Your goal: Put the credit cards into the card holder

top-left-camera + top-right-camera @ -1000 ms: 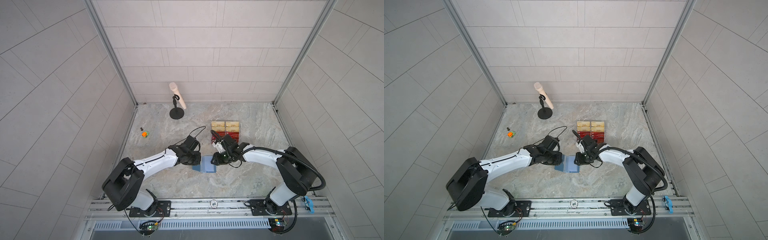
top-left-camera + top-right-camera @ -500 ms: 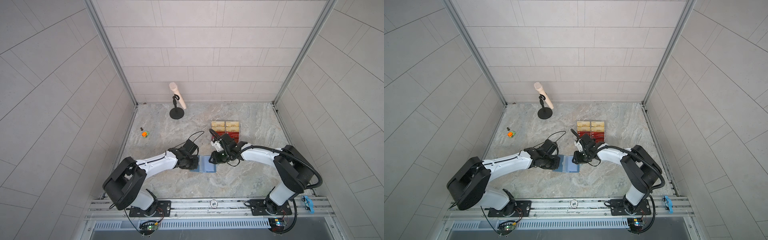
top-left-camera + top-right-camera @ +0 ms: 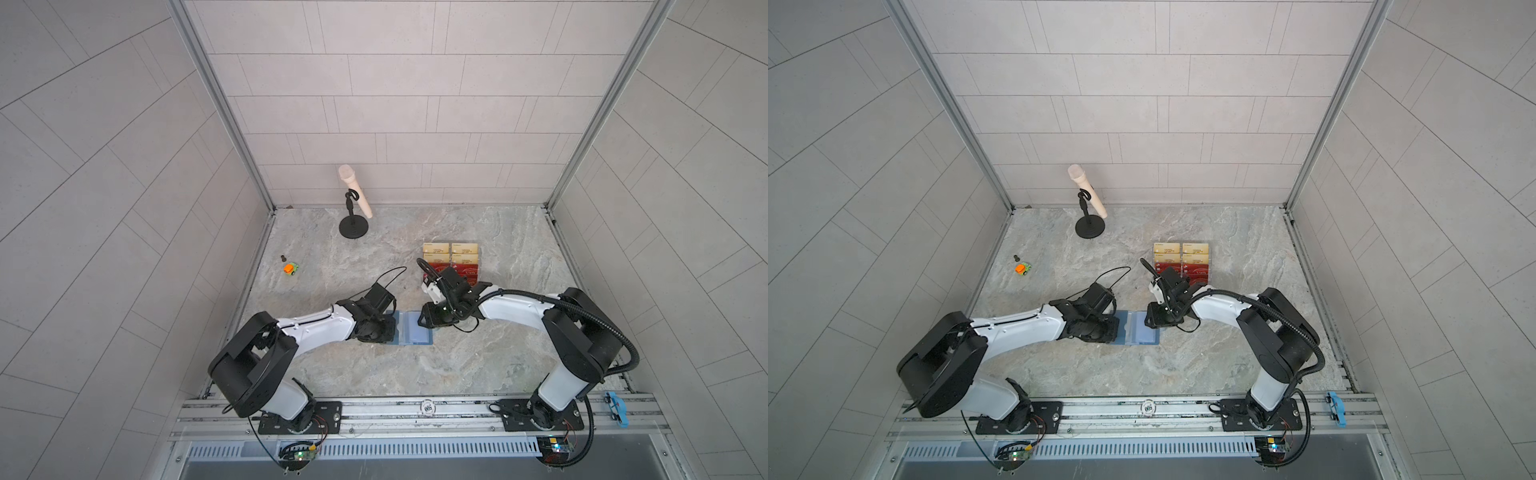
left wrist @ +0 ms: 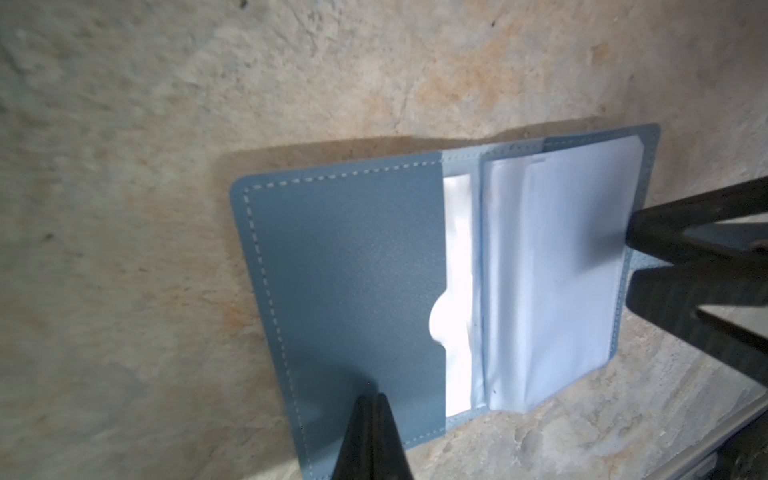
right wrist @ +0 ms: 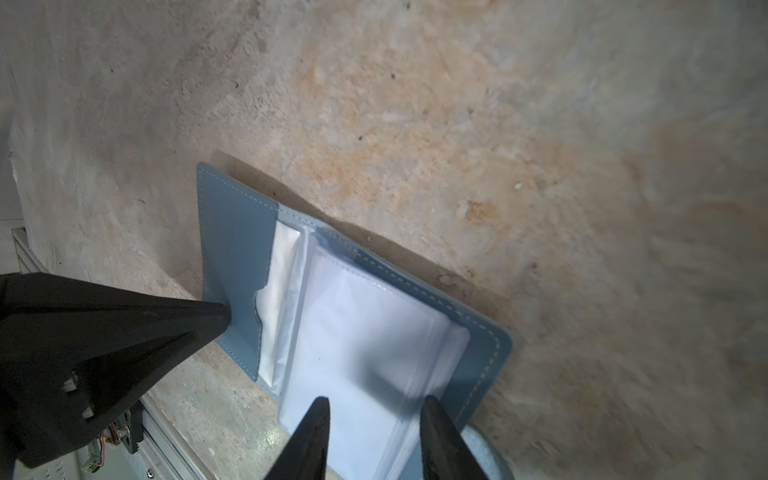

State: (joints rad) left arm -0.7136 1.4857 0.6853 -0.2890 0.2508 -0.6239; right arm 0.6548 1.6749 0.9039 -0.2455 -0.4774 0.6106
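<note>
The slate-blue card holder (image 3: 409, 329) (image 3: 1138, 330) lies open on the table, with its clear sleeves (image 5: 365, 332) showing. My left gripper (image 4: 371, 399) (image 3: 384, 328) is shut, its tips pressing on the left cover (image 4: 353, 270). My right gripper (image 5: 374, 401) (image 3: 424, 322) is open over the sleeves at the holder's right edge, with nothing held between its fingers. The red credit cards (image 3: 467, 271) (image 3: 1198, 270) sit in the tiered stand behind the right arm, partly hidden by it.
Pale gold cards (image 3: 451, 249) fill the stand's back rows. A microphone on a black stand (image 3: 353, 199) is at the back. A small orange and green toy (image 3: 291, 269) lies at the left. A blue item (image 3: 616, 407) hangs on the front rail.
The right gripper's jaws have spread wider over the sleeves. The left gripper stays shut and has settled onto the left cover.
</note>
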